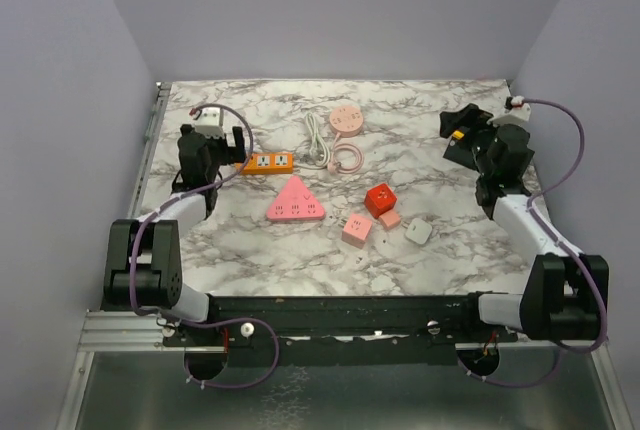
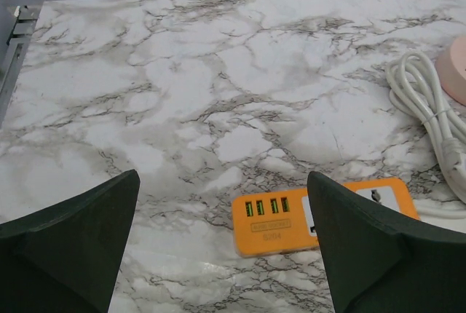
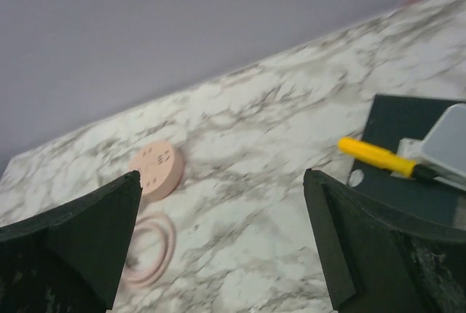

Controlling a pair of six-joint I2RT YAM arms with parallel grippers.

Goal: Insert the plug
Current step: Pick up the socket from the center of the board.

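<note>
Plug cord (image 1: 318, 140), white and bundled, lies on the marble tabletop (image 1: 420, 170) between the orange power strip (image 1: 267, 161) and the round pink power strip (image 1: 347, 118), with nothing touching it. The left claw (image 2: 222, 182) hangs over the tabletop just beside the orange strip, its 2 fingers spread wide and holding nothing. The right claw (image 3: 222, 178) is likewise wide apart and empty, near a black object with a yellow piece (image 3: 375, 155). A pink triangular power strip (image 1: 296, 201) sits near the middle. To its right are a red cube (image 1: 380, 198), a pink cube (image 1: 356, 229) and a small pale adapter (image 1: 418, 232).
</note>
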